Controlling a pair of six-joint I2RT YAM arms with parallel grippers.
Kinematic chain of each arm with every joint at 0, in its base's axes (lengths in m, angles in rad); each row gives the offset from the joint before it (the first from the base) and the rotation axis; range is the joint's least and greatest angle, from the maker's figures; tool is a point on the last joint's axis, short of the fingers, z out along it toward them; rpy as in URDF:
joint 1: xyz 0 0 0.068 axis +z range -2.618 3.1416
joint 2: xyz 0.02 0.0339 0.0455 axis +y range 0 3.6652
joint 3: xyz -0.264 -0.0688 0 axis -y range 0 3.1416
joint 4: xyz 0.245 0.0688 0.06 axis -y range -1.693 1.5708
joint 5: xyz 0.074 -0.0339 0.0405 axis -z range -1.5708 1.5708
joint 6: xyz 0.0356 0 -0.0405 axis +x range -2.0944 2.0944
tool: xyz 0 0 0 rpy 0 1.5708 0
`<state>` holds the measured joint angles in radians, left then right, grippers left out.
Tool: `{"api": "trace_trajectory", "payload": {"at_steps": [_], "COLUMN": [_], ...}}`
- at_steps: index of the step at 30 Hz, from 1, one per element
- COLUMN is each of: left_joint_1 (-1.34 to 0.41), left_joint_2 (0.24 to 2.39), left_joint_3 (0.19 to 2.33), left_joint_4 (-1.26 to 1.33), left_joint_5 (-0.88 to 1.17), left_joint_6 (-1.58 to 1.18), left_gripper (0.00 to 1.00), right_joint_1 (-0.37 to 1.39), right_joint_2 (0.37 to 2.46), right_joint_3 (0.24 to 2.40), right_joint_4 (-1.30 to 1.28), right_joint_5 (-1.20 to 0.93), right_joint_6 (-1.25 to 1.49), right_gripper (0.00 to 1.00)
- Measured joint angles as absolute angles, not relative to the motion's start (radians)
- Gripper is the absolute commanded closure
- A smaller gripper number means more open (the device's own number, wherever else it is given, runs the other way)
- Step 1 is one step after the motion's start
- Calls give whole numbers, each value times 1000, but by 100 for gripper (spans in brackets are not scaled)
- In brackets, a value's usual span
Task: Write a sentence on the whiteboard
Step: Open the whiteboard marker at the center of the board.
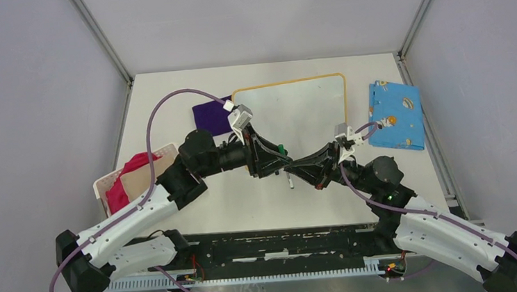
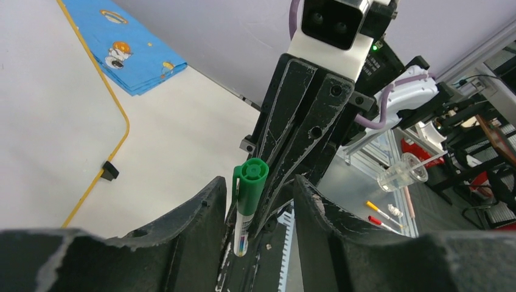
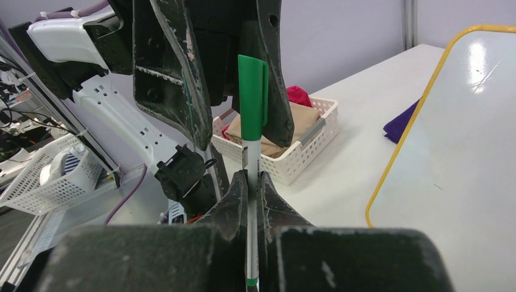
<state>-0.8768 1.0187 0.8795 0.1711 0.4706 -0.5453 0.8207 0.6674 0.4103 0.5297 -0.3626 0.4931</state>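
Note:
A green-capped marker (image 1: 282,148) hangs in the air between the two arms, just in front of the whiteboard (image 1: 308,104). My right gripper (image 3: 254,176) is shut on the marker's white barrel (image 3: 251,158), with the green cap (image 3: 252,91) sticking out beyond the fingertips. My left gripper (image 2: 258,179) faces it, and its half-closed jaws stand on either side of the cap (image 2: 251,182). A gap shows between the cap and one finger (image 2: 316,207). The board's white face (image 3: 462,152) is blank, with no sentence in view.
A white basket (image 1: 103,180) holding red and tan cloths sits at the left, also in the right wrist view (image 3: 304,159). A purple cloth (image 1: 211,115) lies against the board's left edge. A blue patterned cloth (image 1: 396,114) lies to its right.

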Motion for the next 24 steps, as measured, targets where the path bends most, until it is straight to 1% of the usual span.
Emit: {"api": "trace_trajectory", "payload": {"at_steps": [4, 12, 20, 24], "left_joint_1": [-878, -878, -878, -878], "left_joint_2": [1018, 987, 979, 979], "left_joint_3": [879, 879, 879, 879], "left_joint_4": [144, 127, 127, 128], "left_joint_5": [464, 439, 422, 420], "left_joint_6": [-522, -504, -503, -503], "left_gripper": [52, 53, 59, 65], "right_joint_1": [821, 821, 821, 821], "right_joint_2": [672, 677, 682, 682], "right_joint_3": [412, 413, 413, 413], "right_joint_4": [530, 530, 531, 535], "right_joint_5": [-363, -363, -363, -364], "right_joint_6": [506, 527, 538, 539], "right_gripper": [100, 100, 100, 100]}}
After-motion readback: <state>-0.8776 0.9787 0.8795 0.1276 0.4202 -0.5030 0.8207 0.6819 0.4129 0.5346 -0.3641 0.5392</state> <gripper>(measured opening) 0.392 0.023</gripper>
